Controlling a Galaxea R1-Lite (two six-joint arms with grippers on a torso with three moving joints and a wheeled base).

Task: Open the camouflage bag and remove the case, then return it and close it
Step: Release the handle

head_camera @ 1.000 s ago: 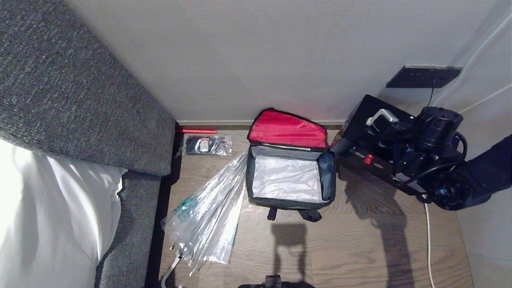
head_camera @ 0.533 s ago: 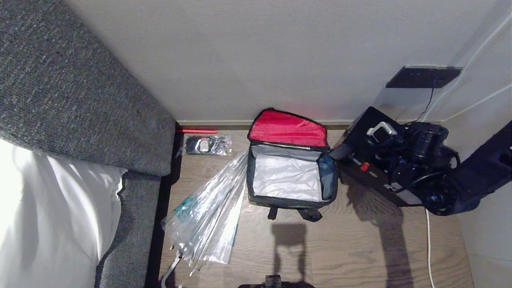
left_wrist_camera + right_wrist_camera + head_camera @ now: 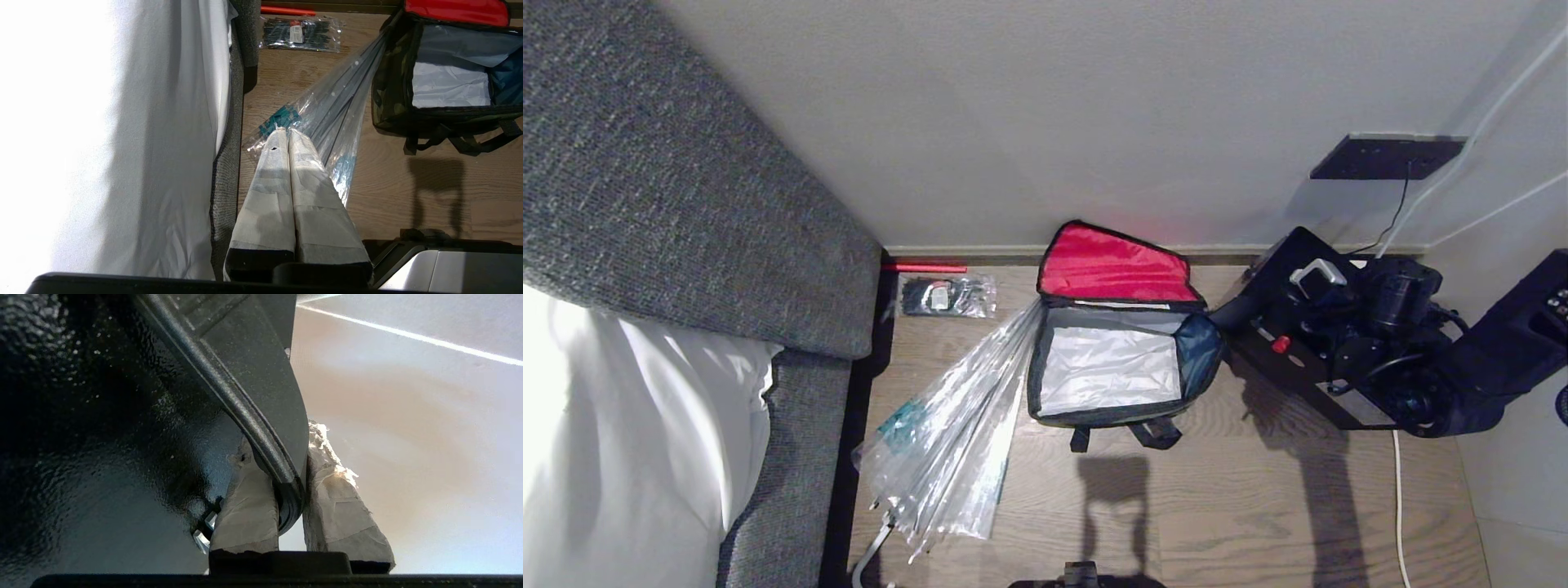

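Right pincer (image 3: 292,494) is clenched on the handle (image 3: 245,400) of the case (image 3: 1286,327), held off the floor beside the open camouflage bag (image 3: 1115,359). Case looks rigid, glossy, probably slippery; handle seems the safest hold.

one camouflage bag (image 3: 1123,359), one case (image 3: 1294,343), one umbrella (image 3: 956,441), one packet (image 3: 947,296)

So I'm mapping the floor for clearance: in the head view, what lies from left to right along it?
Sofa → clear umbrella → camouflage bag → case, shut in the right gripper.
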